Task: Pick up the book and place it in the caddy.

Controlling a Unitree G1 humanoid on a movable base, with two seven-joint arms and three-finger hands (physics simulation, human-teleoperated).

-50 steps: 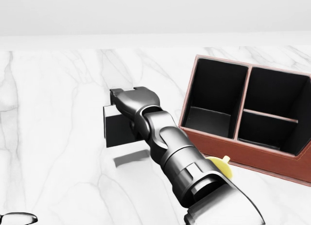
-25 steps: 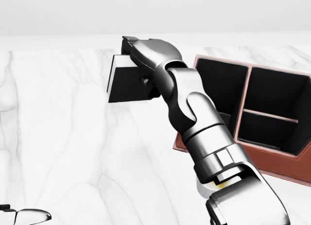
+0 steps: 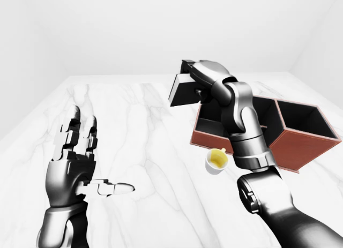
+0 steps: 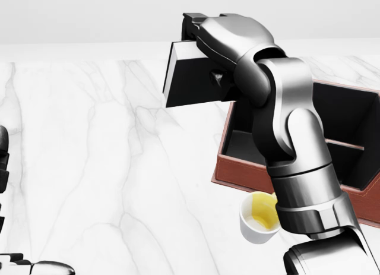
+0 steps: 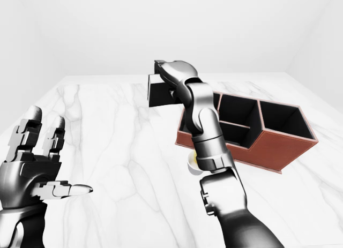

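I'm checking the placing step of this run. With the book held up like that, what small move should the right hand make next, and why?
Probably carry the book a little to the right in the head view, over the caddy. The right hand holds it in the air, up and left of the caddy's open left compartment, not yet above it. The mug sits outside that path.

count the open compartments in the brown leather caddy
4 in the brown leather caddy, seen in the right-eye view: one large at right, a middle pair split by a divider, one at left partly behind the arm. The arm may hide more.
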